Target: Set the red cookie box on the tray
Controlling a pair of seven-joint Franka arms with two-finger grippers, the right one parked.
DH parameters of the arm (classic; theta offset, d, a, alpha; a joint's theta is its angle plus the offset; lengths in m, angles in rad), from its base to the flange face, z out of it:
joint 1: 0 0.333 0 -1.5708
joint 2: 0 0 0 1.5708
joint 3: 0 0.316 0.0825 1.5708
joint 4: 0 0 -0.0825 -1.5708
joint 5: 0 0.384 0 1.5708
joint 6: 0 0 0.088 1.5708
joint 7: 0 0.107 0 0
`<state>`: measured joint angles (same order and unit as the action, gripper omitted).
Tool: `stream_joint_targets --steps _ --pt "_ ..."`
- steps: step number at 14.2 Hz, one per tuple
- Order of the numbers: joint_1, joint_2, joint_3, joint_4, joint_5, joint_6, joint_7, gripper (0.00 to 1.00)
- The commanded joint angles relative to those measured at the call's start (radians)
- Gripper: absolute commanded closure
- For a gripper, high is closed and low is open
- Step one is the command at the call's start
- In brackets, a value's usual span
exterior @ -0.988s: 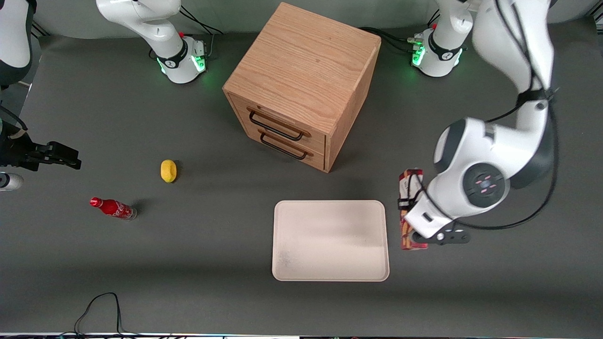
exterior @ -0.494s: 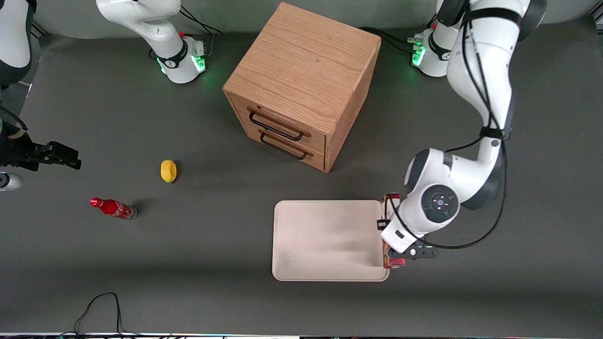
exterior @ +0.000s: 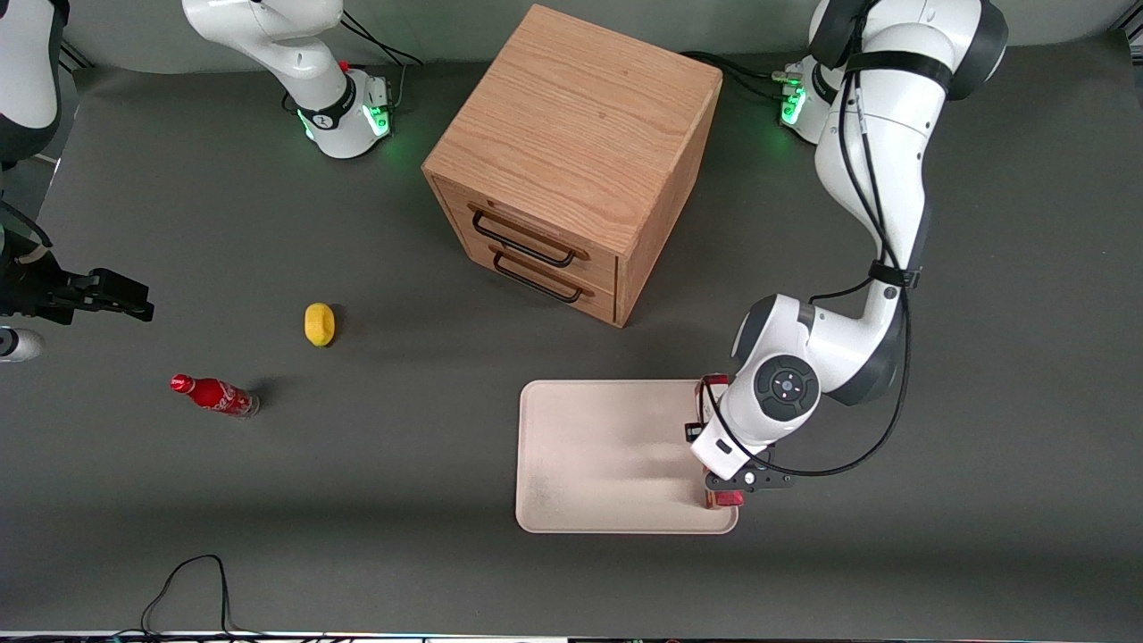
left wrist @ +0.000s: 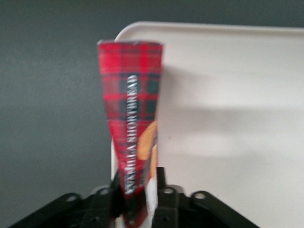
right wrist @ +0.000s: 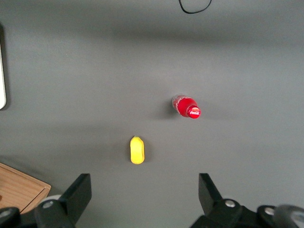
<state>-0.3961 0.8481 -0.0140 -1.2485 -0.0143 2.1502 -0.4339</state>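
The red cookie box (left wrist: 132, 128) is a thin red tartan box, held on edge in my gripper (left wrist: 138, 197), whose fingers are shut on its broad faces. In the front view only slivers of the box (exterior: 725, 499) show under the wrist. The gripper (exterior: 719, 446) hangs over the edge of the tray (exterior: 607, 455) nearest the working arm's base. The pale tray (left wrist: 228, 118) lies under and beside the box in the left wrist view, its rounded corner near the box's end.
A wooden two-drawer cabinet (exterior: 571, 161) stands farther from the front camera than the tray. A yellow lemon-like object (exterior: 319, 323) and a small red soda bottle (exterior: 214, 396) lie toward the parked arm's end of the table.
My gripper has carried the box sideways from the bare table beside the tray to over the tray's edge, and the arm has folded in closer.
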Motion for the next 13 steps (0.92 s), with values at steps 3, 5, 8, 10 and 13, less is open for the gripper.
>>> stream_joint_targets --steps 3,5,8,10,13 --pt "0.005 -0.245 0.019 -0.152 0.005 -0.068 -0.029 0.0" --pt "0.057 -0.389 0.032 -0.227 0.008 -0.2 -0.006 0.0" --pt "0.103 -0.524 0.089 -0.238 0.005 -0.375 0.087 0.0" --pt "0.155 -0.636 0.101 -0.302 0.005 -0.432 0.139 0.0" --pt "0.226 -0.806 0.108 -0.429 0.008 -0.438 0.28 0.0"
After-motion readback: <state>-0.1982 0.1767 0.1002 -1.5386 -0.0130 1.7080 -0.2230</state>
